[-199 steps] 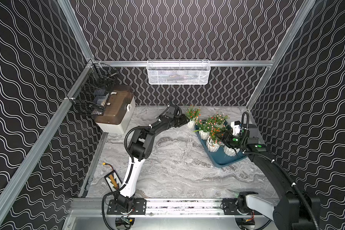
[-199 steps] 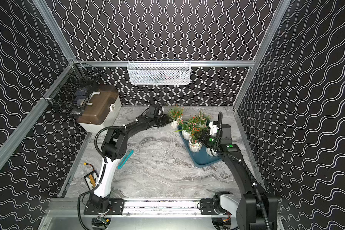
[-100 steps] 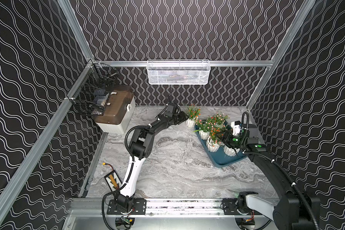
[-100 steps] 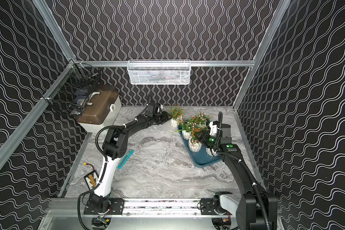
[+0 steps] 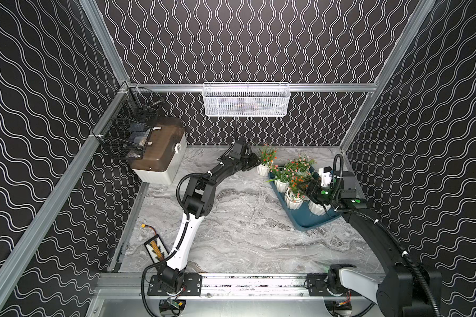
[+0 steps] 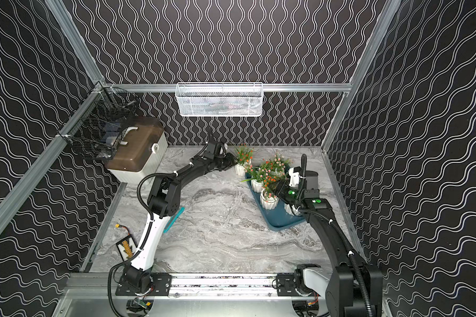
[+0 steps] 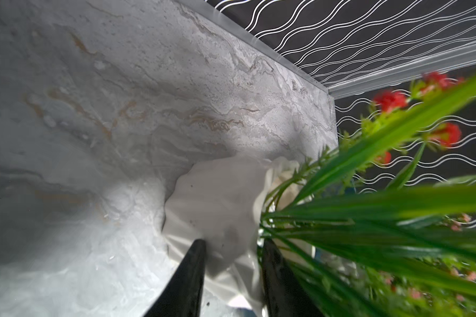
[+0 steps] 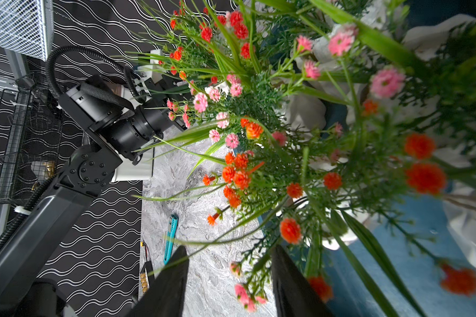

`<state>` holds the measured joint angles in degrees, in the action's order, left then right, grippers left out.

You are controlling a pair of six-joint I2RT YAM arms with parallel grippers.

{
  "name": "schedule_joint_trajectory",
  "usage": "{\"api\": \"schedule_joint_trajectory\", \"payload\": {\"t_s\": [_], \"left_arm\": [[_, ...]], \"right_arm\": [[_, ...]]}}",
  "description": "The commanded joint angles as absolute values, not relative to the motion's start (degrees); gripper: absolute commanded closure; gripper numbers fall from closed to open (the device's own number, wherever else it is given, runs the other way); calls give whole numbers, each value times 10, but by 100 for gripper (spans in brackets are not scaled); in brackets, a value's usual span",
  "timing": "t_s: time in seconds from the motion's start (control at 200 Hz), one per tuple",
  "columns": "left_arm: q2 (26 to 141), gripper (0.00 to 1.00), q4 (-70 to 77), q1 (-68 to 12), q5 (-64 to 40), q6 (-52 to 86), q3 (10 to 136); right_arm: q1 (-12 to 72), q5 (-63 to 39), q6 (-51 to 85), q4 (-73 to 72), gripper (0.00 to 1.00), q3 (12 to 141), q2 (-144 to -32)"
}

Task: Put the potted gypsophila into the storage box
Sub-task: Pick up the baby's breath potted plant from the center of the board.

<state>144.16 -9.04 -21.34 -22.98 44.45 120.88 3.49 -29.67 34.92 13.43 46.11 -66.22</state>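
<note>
The desk point(image 5: 245, 233) has a smooth grey marble-look top with a soft sheen. At its right edge, the storage box point(image 5: 307, 221) is smooth teal plastic, slightly glossy. The potted gypsophila point(image 7: 217, 197) have matt white ribbed pots and shiny plastic leaves. At the back left corner, a white ribbed plastic box point(image 5: 160, 175) carries a glossy brown translucent lid point(image 5: 160, 145). Above the back edge, a white metal mesh basket point(image 5: 245, 100) hangs on a brushed aluminium rail point(image 5: 327, 87).

no legible text, no labels, brands, numbers or signs readable
</note>
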Motion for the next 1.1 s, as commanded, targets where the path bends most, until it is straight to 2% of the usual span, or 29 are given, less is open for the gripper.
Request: {"api": "schedule_joint_trajectory", "payload": {"t_s": [0.0,0.38,0.771,0.921,1.096], "left_arm": [[1458,65,-186,-217,-191,396,1249],[1477,68,-313,-229,-98,307,1321],[1475,73,-333,-229,-96,278,1337],[1474,79,-322,-230,-109,283,1328],[1455,90,-288,-229,-134,280,1309]], "right_arm": [[35,-294,342,142,49,464,-662],[34,-291,341,142,49,465,-664],[33,-290,340,142,49,465,-667],[33,-288,339,142,49,465,-666],[32,-285,338,145,49,465,-663]]}}
